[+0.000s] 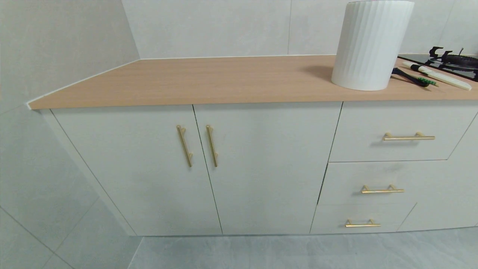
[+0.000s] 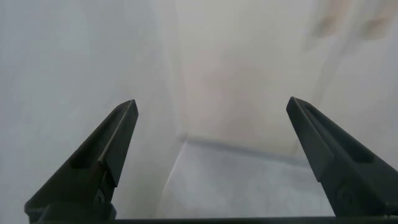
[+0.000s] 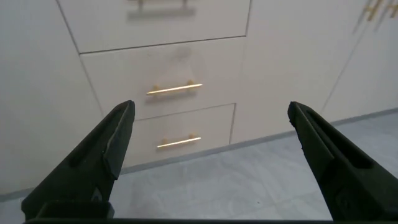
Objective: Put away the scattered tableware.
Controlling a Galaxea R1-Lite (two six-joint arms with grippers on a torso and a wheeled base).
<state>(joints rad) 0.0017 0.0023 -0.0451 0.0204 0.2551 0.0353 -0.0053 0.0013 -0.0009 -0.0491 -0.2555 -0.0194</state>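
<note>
Scattered utensils lie at the far right of the wooden counter [image 1: 186, 80]: a black-handled one [image 1: 409, 77], a green-handled one [image 1: 427, 81] and a long white one [image 1: 438, 76]. A tall ribbed white container [image 1: 369, 45] stands just left of them. My left gripper [image 2: 211, 112] is open and empty, low down, facing a pale wall corner and the floor. My right gripper [image 3: 211, 115] is open and empty too, low in front of the drawers, with the middle drawer handle [image 3: 175, 89] and bottom drawer handle [image 3: 178, 142] ahead of it.
Below the counter are two cabinet doors with vertical gold handles [image 1: 184, 145] [image 1: 211, 145] and three drawers with gold handles, top [image 1: 408, 137], middle [image 1: 382, 190], bottom [image 1: 362, 224]. A black stove burner [image 1: 453, 59] sits at the far right. Tiled walls close in the left corner.
</note>
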